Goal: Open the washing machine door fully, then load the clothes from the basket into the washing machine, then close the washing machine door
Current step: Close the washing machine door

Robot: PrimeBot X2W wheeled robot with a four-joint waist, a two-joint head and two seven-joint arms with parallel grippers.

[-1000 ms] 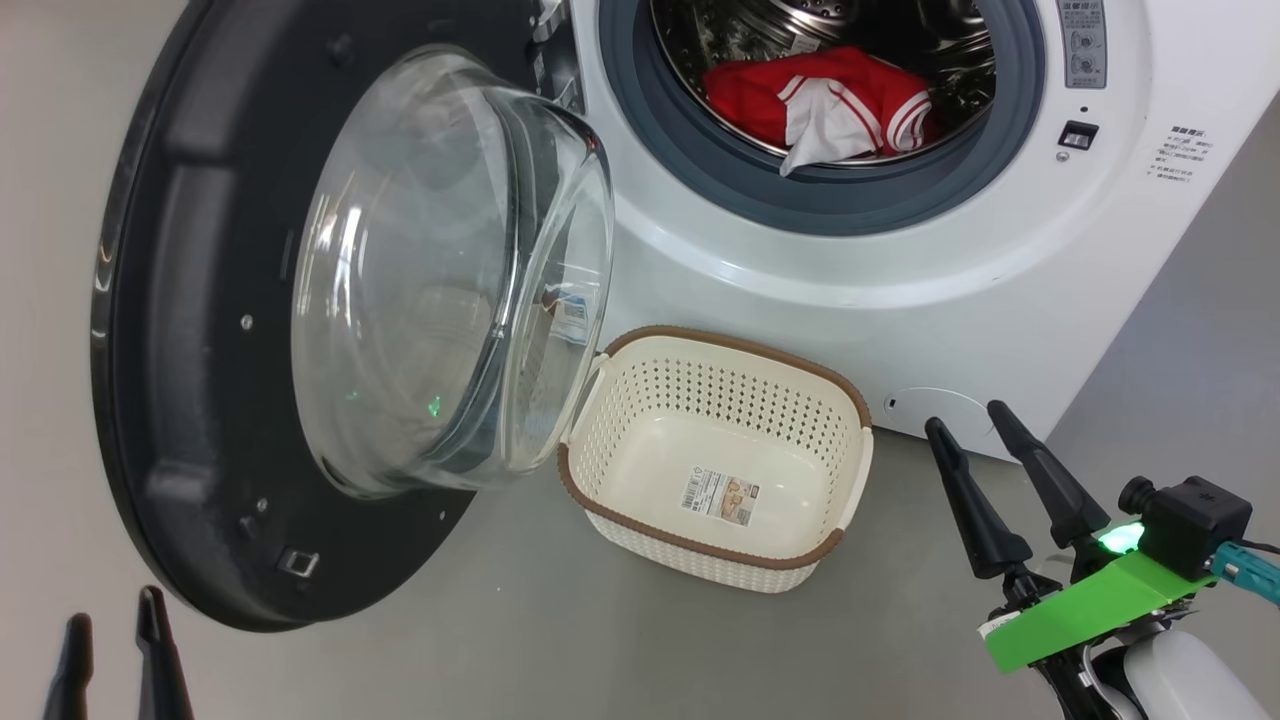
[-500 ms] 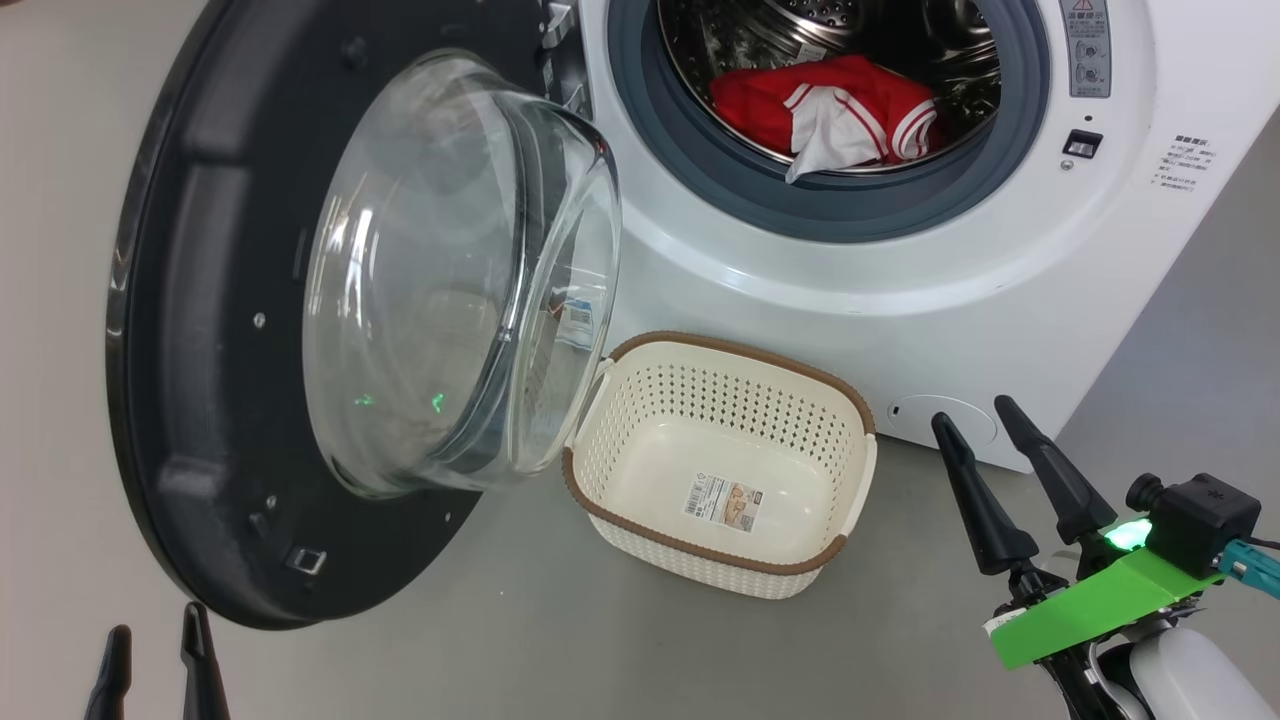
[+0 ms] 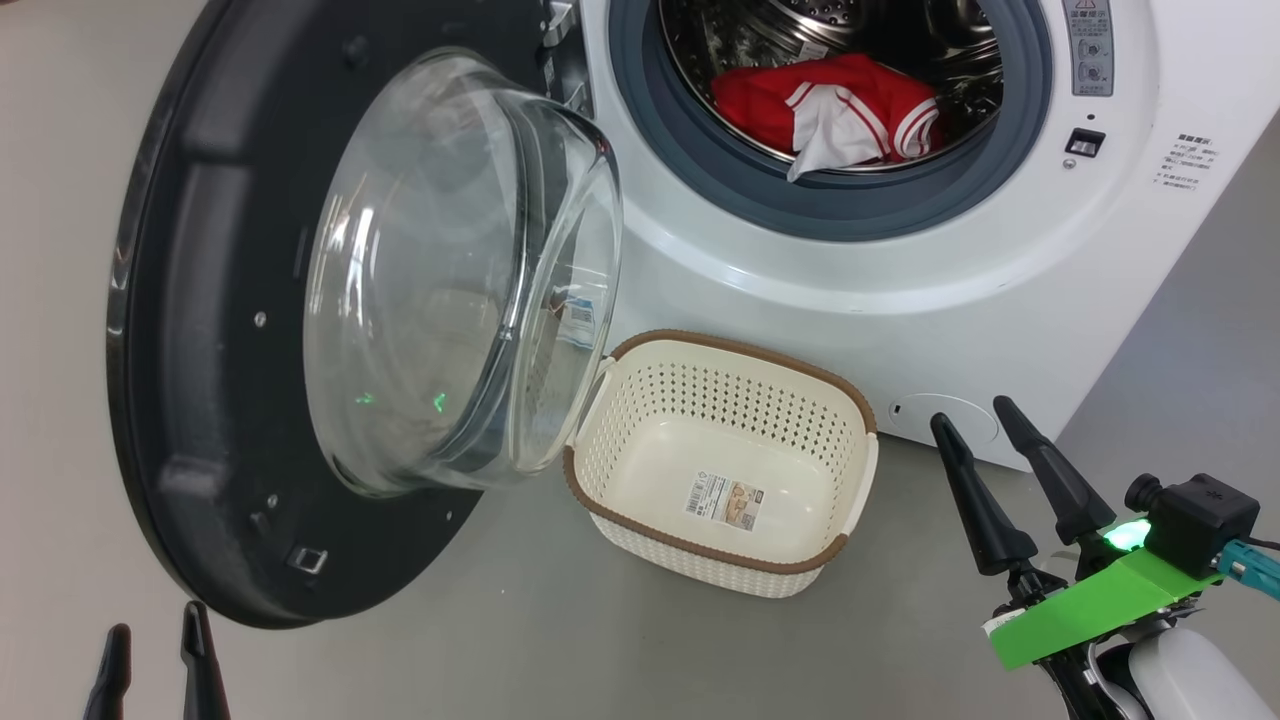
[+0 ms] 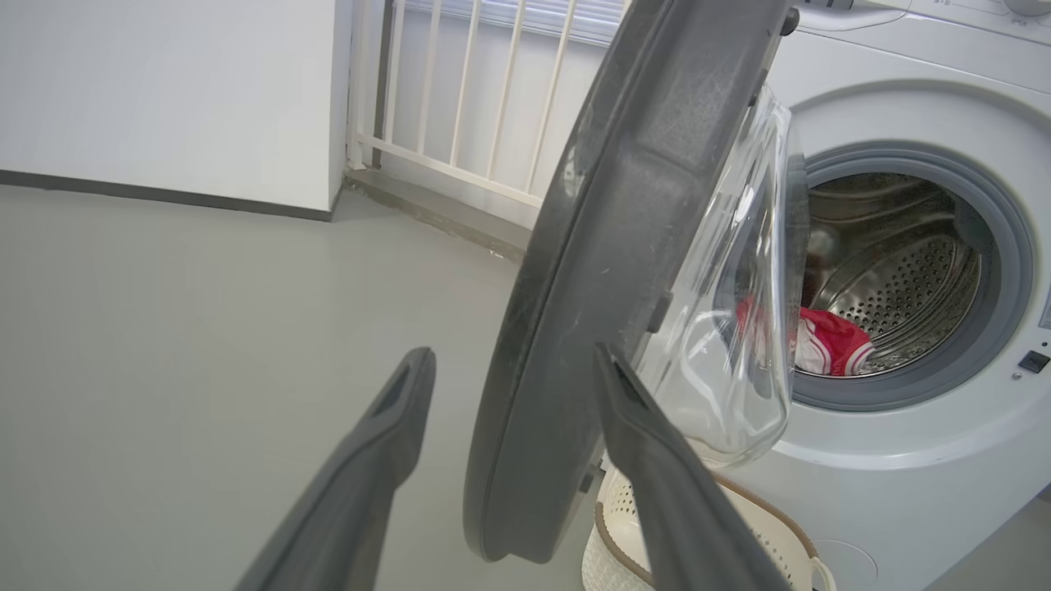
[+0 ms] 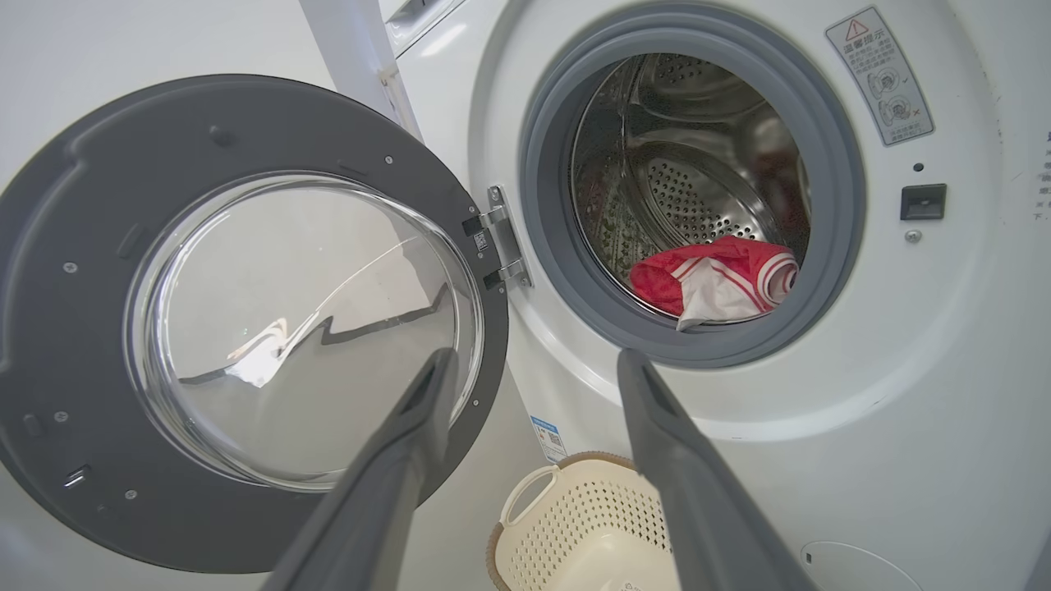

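Washing machine (image 3: 1000, 250): front opening uncovered, drum visible.

Washing machine door (image 3: 200, 400): swung out on its hinge at the opening's left side, glass bowl facing the basket. No gripper contact. Key relation: the door's lower rim lies just ahead of and above the L gripper (image 3: 155, 620). In the L wrist view the door stands edge-on, its rim framed between the two fingers. L arm is much nearer than R, which is well apart across the basket. Judged: closing is the step left, and it needs a push on the door's outer face toward the machine.

Basket (image 3: 700, 545): on the floor in front of the machine, below the glass bowl. Nothing inside but a sticker.

Clothes (image 3: 830, 105): inside the drum, at the front lip.

L gripper: fingers spread, nothing held.
R gripper (image 3: 970, 411): fingers spread, nothing held, beside the basket's R end.

Count: machine 1, door 1, basket 1, garment 1, grippers 2.
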